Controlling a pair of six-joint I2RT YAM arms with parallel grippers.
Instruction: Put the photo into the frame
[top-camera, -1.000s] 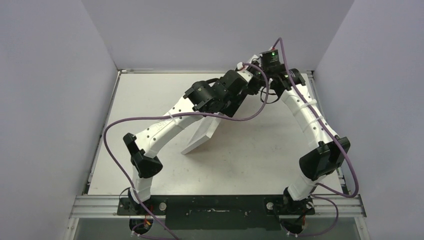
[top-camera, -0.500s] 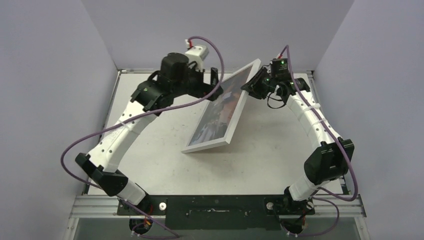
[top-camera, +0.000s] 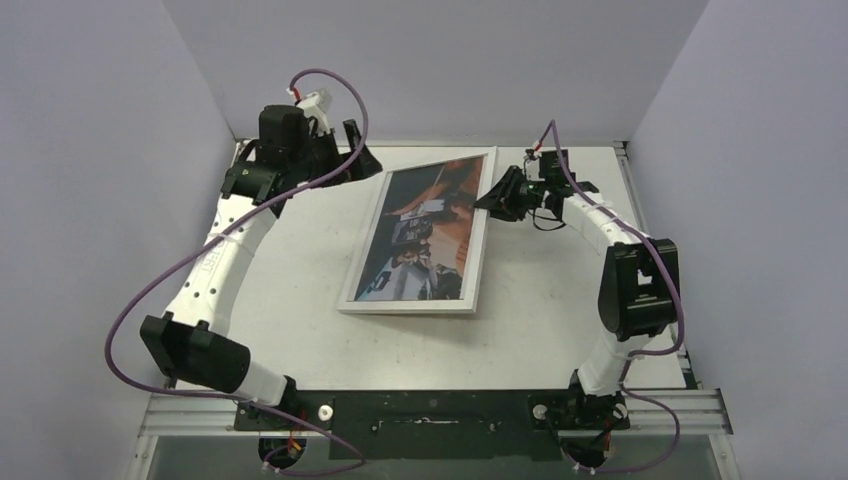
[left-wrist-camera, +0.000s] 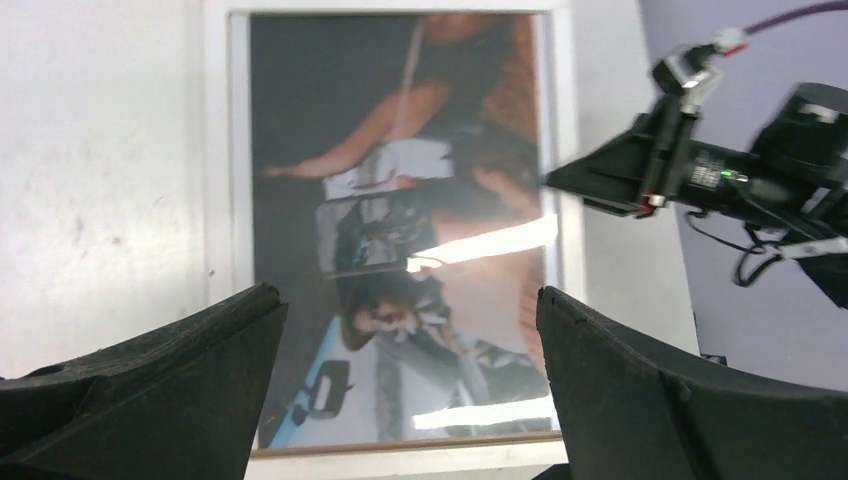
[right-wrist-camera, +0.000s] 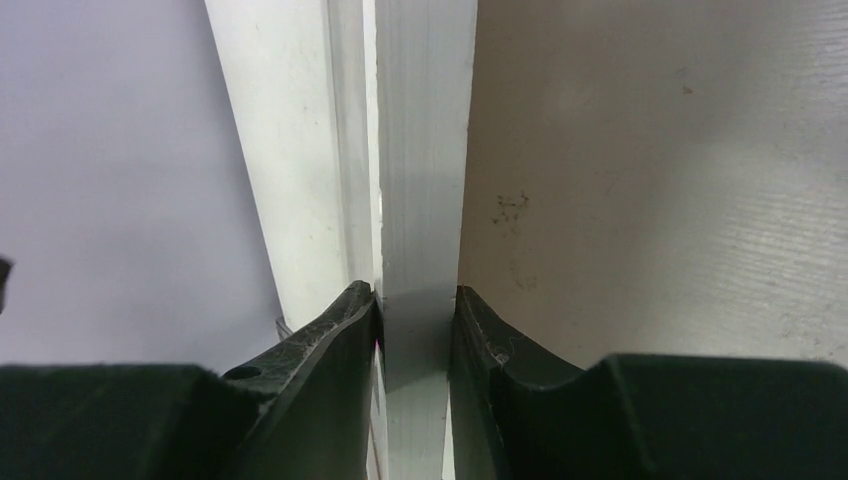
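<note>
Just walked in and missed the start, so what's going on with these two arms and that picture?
The right gripper is clamped on the right edge of the frame, near its far corner. The frame is tilted face up, its right edge held up off the table, with the photo showing inside it. The left gripper hangs open over the table's far left, touching nothing.

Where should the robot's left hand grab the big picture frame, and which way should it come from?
Probably the frame on its long left rim, near the middle, coming in from the left. It is tilted face up, its right side raised, so only its thin edges can be pinched. The right hand is clamped on the right rim, and the open left hand hovers on the left side.
</note>
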